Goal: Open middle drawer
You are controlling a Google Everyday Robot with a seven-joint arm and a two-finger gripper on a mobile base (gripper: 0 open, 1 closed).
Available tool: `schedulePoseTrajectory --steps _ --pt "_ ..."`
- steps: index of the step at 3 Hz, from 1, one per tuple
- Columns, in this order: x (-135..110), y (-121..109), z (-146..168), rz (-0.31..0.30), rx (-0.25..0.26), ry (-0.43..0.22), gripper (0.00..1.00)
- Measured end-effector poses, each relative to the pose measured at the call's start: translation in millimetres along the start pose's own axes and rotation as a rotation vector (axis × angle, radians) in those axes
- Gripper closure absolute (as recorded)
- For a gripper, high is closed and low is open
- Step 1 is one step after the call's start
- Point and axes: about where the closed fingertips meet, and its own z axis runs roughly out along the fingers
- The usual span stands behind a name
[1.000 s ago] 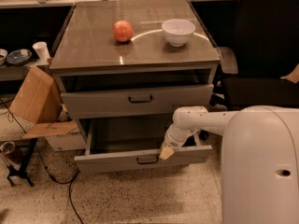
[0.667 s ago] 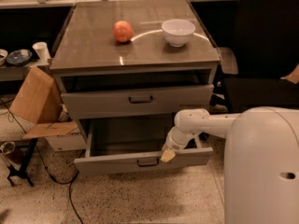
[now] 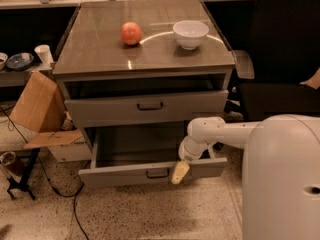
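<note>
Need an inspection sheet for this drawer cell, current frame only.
Surface: cabinet top holds a red fruit and a white bowl.
Job's things: middle drawer pulled well out, grey interior showing.
Clutter: cardboard box and paper cup to the left.
Grippers: pincer at the middle drawer's front, beside its handle.
Cables: black cable on the floor.
Surroundings: upper drawer slightly open; black chair at right.

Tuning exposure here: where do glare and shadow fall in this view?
Camera view: a curved glare streak crosses the cabinet top beside the bowl; the middle drawer is shadowed inside by the upper drawer; the gripper, at the middle drawer's front right of the handle, is evenly lit.
</note>
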Motion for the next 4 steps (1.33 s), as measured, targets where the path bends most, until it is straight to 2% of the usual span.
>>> schedulePoseTrajectory --steps 1,2,3,4 --pt "52.6 38.0 -6.5 -0.033 0.002 -0.007 0.00" --pt "72.3 47.9 -18.2 -0.108 0.020 -0.005 0.00" --pt "66.3 37.8 -25.3 -0.183 0.041 -0.006 0.03" --pt "59.2 35.7 -26.1 -0.220 0.041 -0.010 0.25"
